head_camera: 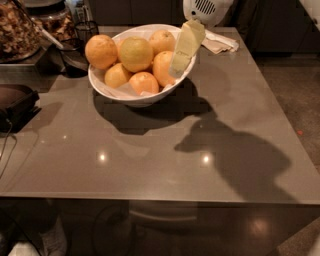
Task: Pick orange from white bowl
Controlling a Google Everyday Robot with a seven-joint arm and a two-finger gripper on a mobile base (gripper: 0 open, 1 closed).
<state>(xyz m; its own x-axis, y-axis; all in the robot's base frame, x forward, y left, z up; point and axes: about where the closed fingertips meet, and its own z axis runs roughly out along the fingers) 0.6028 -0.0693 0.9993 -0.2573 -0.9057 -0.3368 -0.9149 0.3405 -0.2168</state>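
The white bowl [125,95] stands at the back middle of the grey table and holds several citrus fruits. The orange [136,54], the largest and palest with a yellow-green tinge, lies on top in the middle of the pile. Deeper orange fruits lie around it, one at the left rim [101,51] and one at the front [144,82]. My gripper [178,66], pale yellow below a white housing [205,10], hangs over the bowl's right rim, just right of the orange and in front of a deeper orange fruit [162,67]. It holds nothing that I can see.
A folded beige cloth [220,42] lies behind the bowl at the right. A jar of dried goods [17,30] and dark containers [70,55] stand at the back left. A black device [15,107] sits at the left edge. The floor [295,100] lies to the right.
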